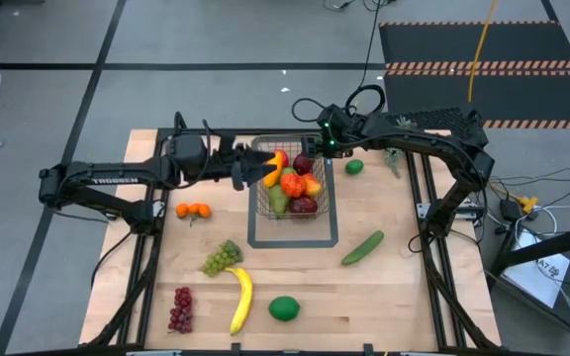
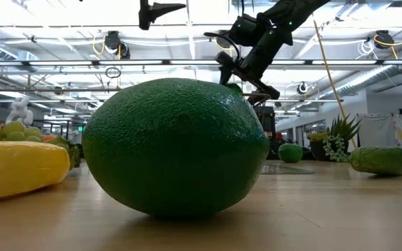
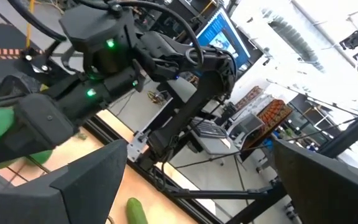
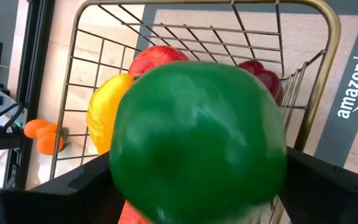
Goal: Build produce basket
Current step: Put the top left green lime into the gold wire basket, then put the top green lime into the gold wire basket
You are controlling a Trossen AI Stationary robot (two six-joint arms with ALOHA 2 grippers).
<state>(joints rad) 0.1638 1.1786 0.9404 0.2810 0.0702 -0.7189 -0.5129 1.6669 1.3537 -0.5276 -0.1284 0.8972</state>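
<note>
A pale wooden table (image 1: 404, 287) carries the whole arrangement, flanked by two dark arms that reach inward from either side. Near its centre stands the wire basket (image 1: 262, 213), a tall-sided mesh box resting on a flat grey mat (image 1: 330, 237), already holding several pieces of produce — a red apple (image 1: 292, 184), dark red fruit (image 1: 304, 205), a yellow-orange piece (image 1: 276, 161) and a green pear (image 1: 279, 201). The right gripper (image 1: 317, 144) hangs over the basket's far rim; the right wrist view shows its two fingers set wide and releasing a round green fruit (image 4: 197, 140) directly above the open basket. The left gripper (image 1: 253, 170) hovers high above the basket's left rim with its jaws spread wide and nothing between them. Loose produce lies on the table around the basket: a cucumber (image 1: 362, 247) to its right, a banana (image 1: 241, 301) and a lime (image 1: 284, 309) toward the front edge, green grapes (image 1: 222, 257) and red grapes (image 1: 181, 309) to the front left, three small oranges (image 1: 193, 210) to the left, and a small green fruit (image 1: 354, 167) beside the right arm. In the low view the lime (image 2: 176, 146) fills the foreground, the banana's end just beside it.
</note>
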